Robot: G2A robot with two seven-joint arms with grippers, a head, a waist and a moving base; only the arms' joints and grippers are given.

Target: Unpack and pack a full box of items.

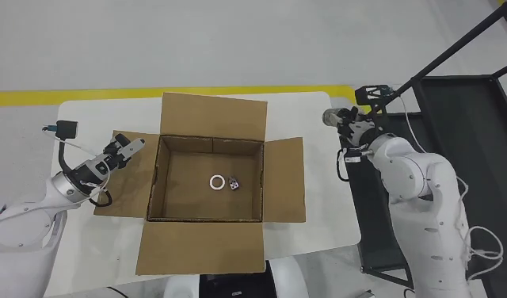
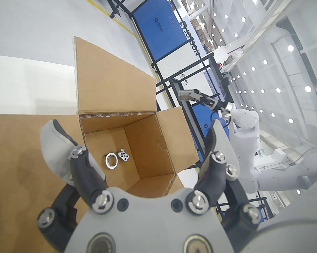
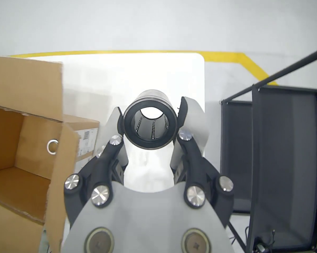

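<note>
An open cardboard box (image 1: 212,100) stands mid-table with all flaps folded out. On its floor lie a metal ring (image 1: 215,182) and a small perforated metal block (image 1: 234,184); the ring (image 2: 110,160) and block (image 2: 123,156) also show from the left wrist. My left gripper (image 1: 133,146) is open over the box's left flap, nothing between its fingers (image 2: 59,143). My right gripper (image 3: 150,122) is shut on a hollow metal cylinder (image 3: 150,122), a bearing sleeve, held above the table's right side, beyond the right flap. That cylinder (image 1: 333,116) sits at the arm's tip.
A black wire-frame rack (image 1: 459,163) stands just right of the table (image 1: 317,227). A yellow floor line (image 1: 79,97) runs behind the table. The box's far flap (image 2: 108,80) is folded out behind the opening.
</note>
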